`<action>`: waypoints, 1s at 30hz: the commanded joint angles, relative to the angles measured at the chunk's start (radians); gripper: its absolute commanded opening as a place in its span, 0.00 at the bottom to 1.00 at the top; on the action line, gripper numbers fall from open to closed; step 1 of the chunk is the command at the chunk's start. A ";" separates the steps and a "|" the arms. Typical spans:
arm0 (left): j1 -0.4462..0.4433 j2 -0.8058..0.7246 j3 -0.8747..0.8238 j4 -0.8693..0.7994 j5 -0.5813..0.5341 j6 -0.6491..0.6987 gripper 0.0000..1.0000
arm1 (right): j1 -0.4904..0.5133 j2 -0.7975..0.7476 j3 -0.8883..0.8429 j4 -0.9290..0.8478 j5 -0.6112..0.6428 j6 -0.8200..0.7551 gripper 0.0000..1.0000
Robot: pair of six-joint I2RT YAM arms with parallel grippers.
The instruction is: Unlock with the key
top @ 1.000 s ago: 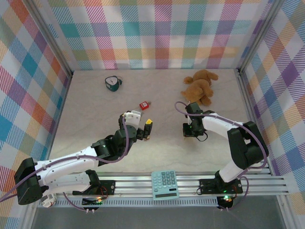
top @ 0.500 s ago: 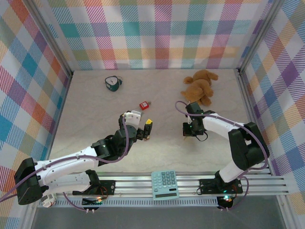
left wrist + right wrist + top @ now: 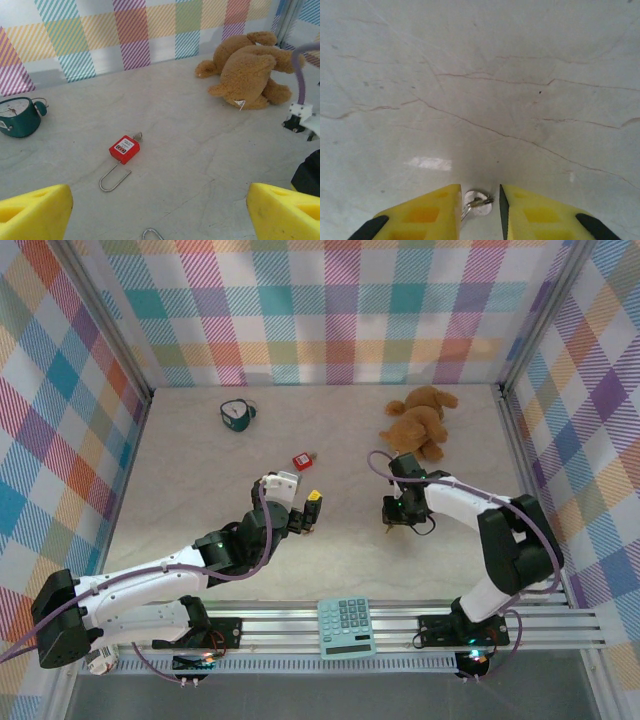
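left jaws are released, spread wide: in the left wrist view the yellow fingertips (image 3: 35, 207) sit at the two bottom corners with bare desk (image 3: 200, 150) between them and nothing grasped. a small metal loop (image 3: 150, 233) lies on the desk at the bottom edge between them, cut off by the frame.

right jaws point down at the desk, their yellow fingers (image 3: 420, 215) drawn close with a narrow gap. the key (image 3: 479, 202), on its small round ring, lies flat on the desk in that gap. i cannot tell whether the fingers pinch it or only stand on either side of it.

the red padlock (image 3: 302, 459) lies flat near the middle of the desk, well apart from the key and just beyond the left jaws. in the left wrist view the padlock (image 3: 124, 149) has its steel shackle (image 3: 114, 177) towards the camera and a small metal piece at its far end, too small to make out. whether the shackle is latched i cannot tell.

a brown teddy bear (image 3: 420, 422) lies at the far right of the desk, near the right arm's wrist. a green alarm clock (image 3: 236, 414) sits at the far left. a pale green calculator (image 3: 347, 627) rests on the rails at the near edge, between the two arm bases.
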 commanded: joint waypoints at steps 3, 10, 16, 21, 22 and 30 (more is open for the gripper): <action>0.012 -0.016 0.033 -0.002 -0.002 -0.016 0.89 | -0.003 0.046 0.044 -0.017 -0.014 -0.018 0.27; 0.012 -0.011 0.030 0.004 0.001 -0.018 0.89 | -0.003 0.040 0.057 -0.032 0.035 -0.023 0.14; 0.012 -0.004 0.036 0.006 0.003 -0.013 0.89 | -0.003 0.020 0.051 -0.047 0.047 -0.016 0.12; 0.012 -0.004 0.032 0.010 0.002 -0.013 0.89 | -0.004 -0.039 0.039 -0.070 0.079 0.030 0.28; 0.012 -0.003 0.031 0.013 0.002 -0.015 0.89 | -0.004 -0.049 0.037 -0.076 0.092 0.041 0.28; 0.012 -0.003 0.024 0.021 0.011 -0.015 0.89 | -0.017 -0.091 -0.004 -0.101 0.140 0.110 0.29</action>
